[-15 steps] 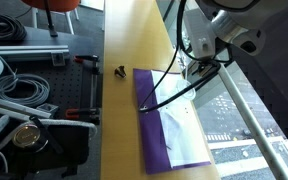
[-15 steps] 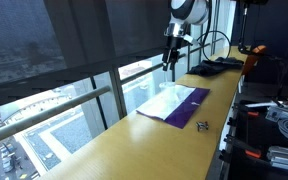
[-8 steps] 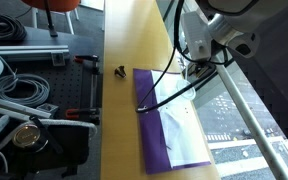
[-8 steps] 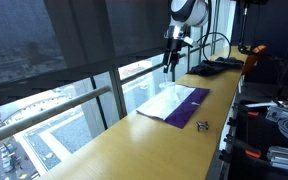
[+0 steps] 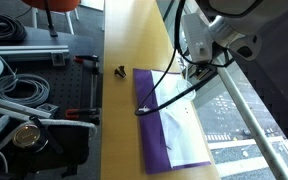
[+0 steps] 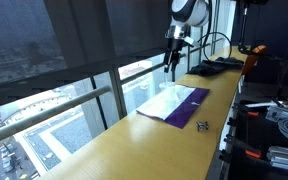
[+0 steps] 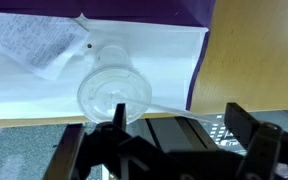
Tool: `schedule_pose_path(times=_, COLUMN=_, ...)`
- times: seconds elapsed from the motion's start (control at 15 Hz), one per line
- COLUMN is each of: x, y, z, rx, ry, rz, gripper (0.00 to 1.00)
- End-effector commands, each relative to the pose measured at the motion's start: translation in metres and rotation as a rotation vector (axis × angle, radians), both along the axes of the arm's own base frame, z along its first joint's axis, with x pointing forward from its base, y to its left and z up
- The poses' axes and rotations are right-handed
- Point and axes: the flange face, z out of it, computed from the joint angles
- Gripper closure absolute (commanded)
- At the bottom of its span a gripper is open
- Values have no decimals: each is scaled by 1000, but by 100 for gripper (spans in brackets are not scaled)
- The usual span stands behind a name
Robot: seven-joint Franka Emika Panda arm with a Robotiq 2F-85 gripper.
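Observation:
A purple cloth (image 5: 147, 100) (image 6: 189, 104) lies on the yellow wooden table (image 5: 124, 130), with a white sheet (image 5: 180, 128) (image 7: 44, 90) spread over it. In the wrist view a clear plastic cup (image 7: 112, 92) rests on the white sheet near its edge. My gripper (image 7: 179, 108) hangs above the window-side edge of the table, open, with nothing between its fingers. In both exterior views the gripper (image 5: 198, 70) (image 6: 168, 62) is well above the cloth and touches nothing. A black cable (image 5: 174, 92) drapes from the arm across the cloth.
A small black clip (image 5: 119, 71) (image 6: 202, 125) lies on the table beside the purple cloth. Black items (image 6: 216, 67) sit at the table's far end. Coiled cables and clamps (image 5: 24, 95) crowd the side away from the window. A window railing (image 5: 246, 115) runs along the table's edge.

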Motion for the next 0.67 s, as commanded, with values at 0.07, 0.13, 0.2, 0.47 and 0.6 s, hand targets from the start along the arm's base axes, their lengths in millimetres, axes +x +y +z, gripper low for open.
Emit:
schedule_pose_path(times=0.07, x=3, y=-15, z=6, rx=-28, ry=-8, rz=5, gripper=0)
schedule_pose_path(times=0.13, x=3, y=-18, z=7, rx=-29, ry=-9, rz=1, gripper=0)
schedule_pose_path(times=0.2, x=3, y=-21, z=7, rx=-29, ry=-10, rz=-2, gripper=0)
schedule_pose_path(times=0.47, x=4, y=-34, z=12, rx=-29, ry=-16, rz=-19, gripper=0)
schedule_pose_path(times=0.6, x=4, y=-40, z=13, rx=-30, ry=-18, rz=-25, gripper=0)
